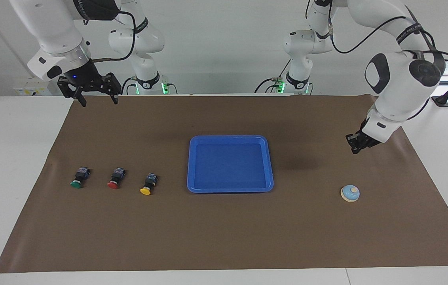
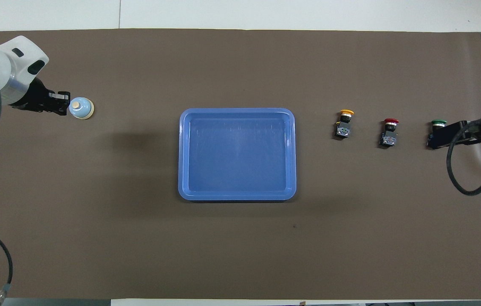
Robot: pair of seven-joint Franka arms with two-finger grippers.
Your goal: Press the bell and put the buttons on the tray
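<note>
The light blue bell [image 1: 350,193] [image 2: 81,108] sits on the brown mat toward the left arm's end of the table. My left gripper [image 1: 354,145] [image 2: 63,103] hangs shut in the air above the mat, apart from the bell and holding nothing. A blue tray [image 1: 192,166] [image 2: 185,153] lies bare at the mat's middle. Three buttons lie in a row toward the right arm's end: yellow [image 1: 147,186] [image 2: 343,123], red [image 1: 115,179] [image 2: 389,132], green [image 1: 78,179] [image 2: 437,124]. My right gripper [image 1: 96,99] [image 2: 436,138] waits open, raised over the right arm's end of the mat.
A brown mat [image 1: 224,233] covers most of the white table [image 1: 10,158]. A black cable [image 2: 463,170] hangs from the right arm. The arms' bases stand along the robots' edge of the table.
</note>
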